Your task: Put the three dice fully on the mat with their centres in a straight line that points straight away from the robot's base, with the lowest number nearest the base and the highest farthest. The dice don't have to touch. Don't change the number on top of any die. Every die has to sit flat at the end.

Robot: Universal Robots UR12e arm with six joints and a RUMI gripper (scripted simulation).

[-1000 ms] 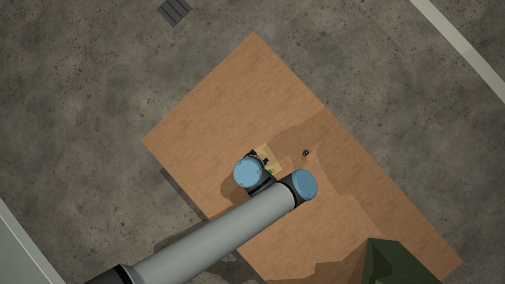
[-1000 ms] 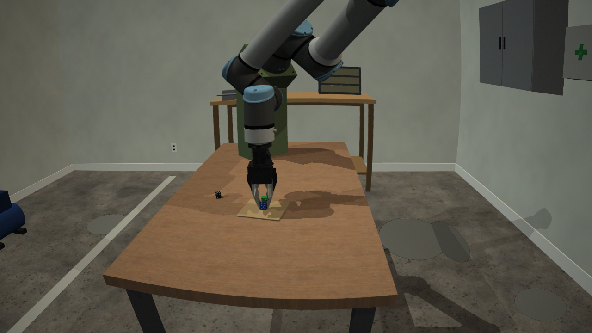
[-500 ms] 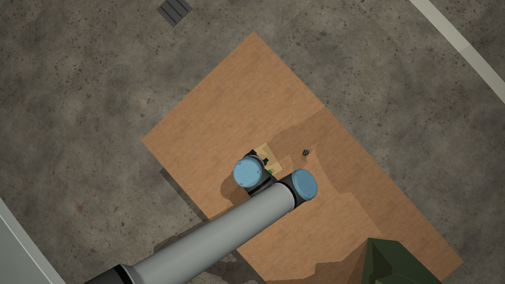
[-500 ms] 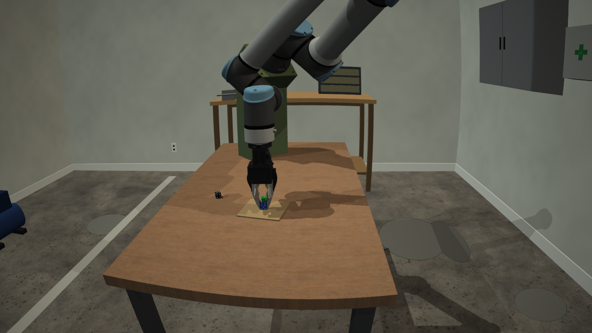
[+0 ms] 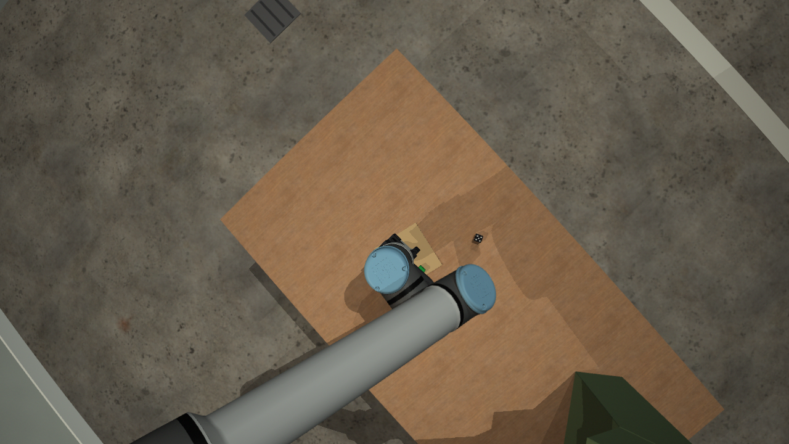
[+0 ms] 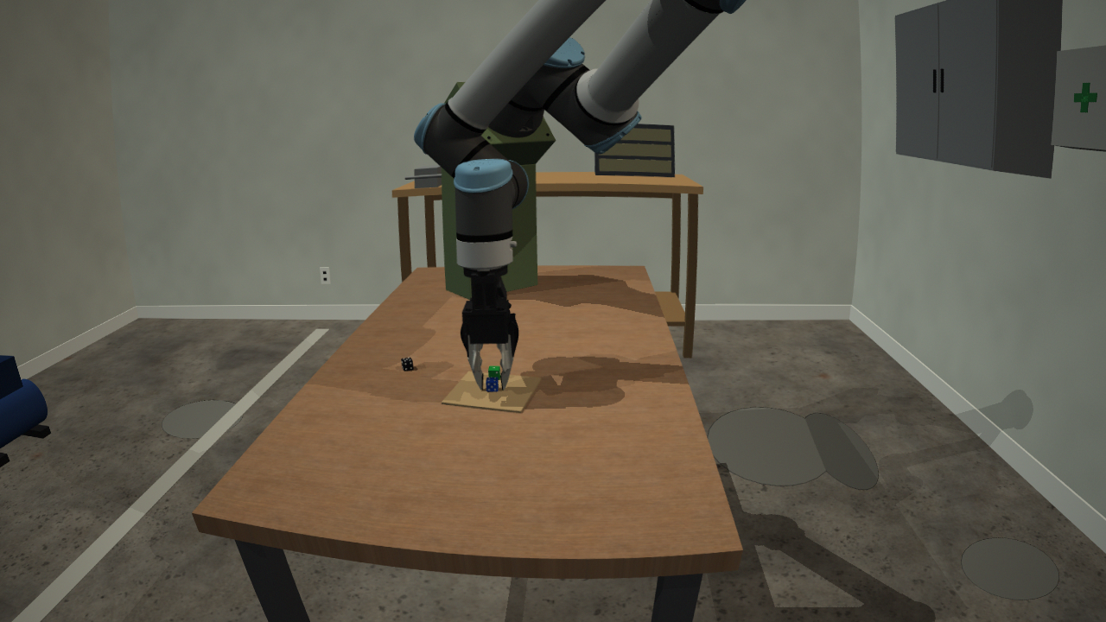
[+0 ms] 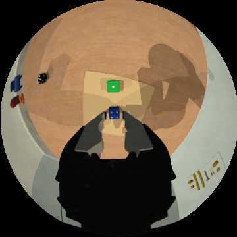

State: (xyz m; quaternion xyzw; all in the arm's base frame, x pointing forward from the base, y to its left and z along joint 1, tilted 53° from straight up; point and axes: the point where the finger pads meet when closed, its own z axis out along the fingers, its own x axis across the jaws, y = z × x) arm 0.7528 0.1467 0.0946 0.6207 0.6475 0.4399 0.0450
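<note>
A tan mat (image 7: 115,99) lies on the wooden table; it also shows in the side view (image 6: 488,396) and from above (image 5: 423,243). A green die (image 7: 113,86) (image 6: 493,371) showing one pip sits flat on the mat, on the side toward the base. A blue die (image 7: 114,113) with several pips on top sits flat on the mat just in front of it (image 6: 492,383). My gripper (image 7: 114,111) stands straight down over the blue die, fingers slightly apart on either side of it with small gaps. A black die (image 5: 478,238) (image 6: 407,363) (image 7: 42,78) lies on the bare table off the mat.
The green robot pedestal (image 6: 494,231) stands at the table's far end. My arm hides the blue die and much of the mat from above. A second table (image 6: 549,185) stands behind against the wall.
</note>
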